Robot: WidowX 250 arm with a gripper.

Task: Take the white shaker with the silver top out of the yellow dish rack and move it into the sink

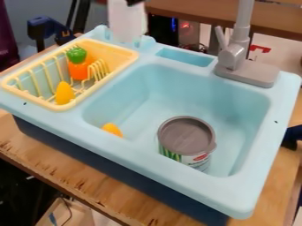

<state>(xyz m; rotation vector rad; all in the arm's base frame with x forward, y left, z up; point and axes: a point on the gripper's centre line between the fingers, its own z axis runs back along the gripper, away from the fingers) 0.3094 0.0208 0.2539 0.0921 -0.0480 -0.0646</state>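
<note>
Beside the sink's [251, 194] front wall, a lidded can [186, 140] is standing upright, likely calling for a level, centred approach, though I cannot tell whether the grip is open.

Blurred white item [126, 23], pincer [135, 1] (mostly) cropped

A worn, pale wooden counter [100, 187], chipped along its near edge. Far left, a plain grey wall [32, 9] and a dark blue clamp [44, 26]; a strip of maroon [7, 39] lines the left edge. Across the far right runs a brown wooden board [189, 12]; below it, small blue and red lights [186, 26] glow among blurred shapes, possibly electronics. Near left, below the counter, a light brown box [77, 216] with a thin dark cable [70, 207].
</note>
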